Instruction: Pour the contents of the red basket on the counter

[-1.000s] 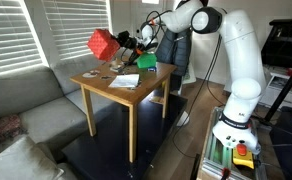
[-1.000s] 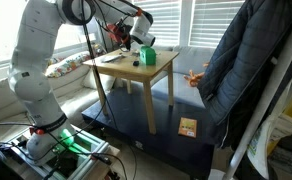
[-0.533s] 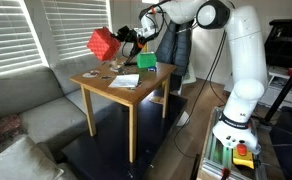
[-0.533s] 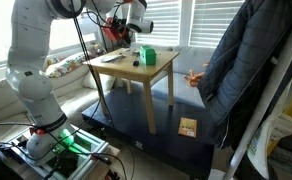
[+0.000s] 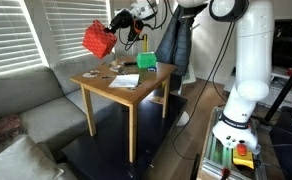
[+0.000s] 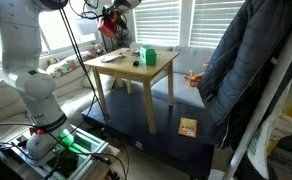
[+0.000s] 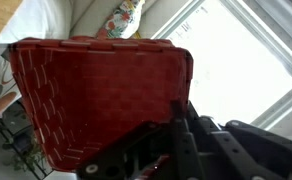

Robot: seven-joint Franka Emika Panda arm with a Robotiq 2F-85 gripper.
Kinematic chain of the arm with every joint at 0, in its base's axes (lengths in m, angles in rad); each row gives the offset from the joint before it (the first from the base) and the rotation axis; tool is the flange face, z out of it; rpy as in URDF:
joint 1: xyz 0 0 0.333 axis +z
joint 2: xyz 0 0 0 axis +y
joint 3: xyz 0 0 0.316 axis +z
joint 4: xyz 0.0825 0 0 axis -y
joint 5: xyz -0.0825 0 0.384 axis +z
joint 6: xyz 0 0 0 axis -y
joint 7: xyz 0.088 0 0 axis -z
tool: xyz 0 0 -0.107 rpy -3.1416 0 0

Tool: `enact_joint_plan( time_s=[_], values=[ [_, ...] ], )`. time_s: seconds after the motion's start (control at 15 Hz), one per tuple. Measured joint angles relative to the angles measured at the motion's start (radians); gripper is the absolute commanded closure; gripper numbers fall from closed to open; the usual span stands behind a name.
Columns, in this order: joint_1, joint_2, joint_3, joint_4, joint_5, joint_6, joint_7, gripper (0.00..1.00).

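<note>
over the last second we see the red basket (image 5: 98, 40) go higher and tip further. it hung just above the far edge of the counter (image 5: 151, 84) before, and now it sits well clear of the top, held out past that edge on the side of the window blinds, with one corner pointing down. in an exterior view (image 6: 109, 22) it has climbed almost to the top of the picture. we judge the pour is at or past its peak. a few small items (image 5: 94, 74) lie on the wood near the edge below the basket, but they are too small for us to say what they are or whether they came out of it. the wrist view looks into the open basket (image 7: 96, 95), and we see nothing left inside. the arm has swung upward: its elbow is now out of the top of the picture, and the forearm reaches across above the table, with the wrist rolled over. the gripper (image 5: 119, 24) is clenched on the basket's rim, and in the wrist view its fingers (image 7: 182, 128) pinch that edge.
</note>
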Motion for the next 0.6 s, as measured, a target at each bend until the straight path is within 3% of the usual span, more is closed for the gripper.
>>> enact_joint_plan(
  time_s=[0.6],
  values=[
    [0.085, 0.027, 0.066, 0.117, -0.5, 0.155, 0.063, 0.99]
  ],
)
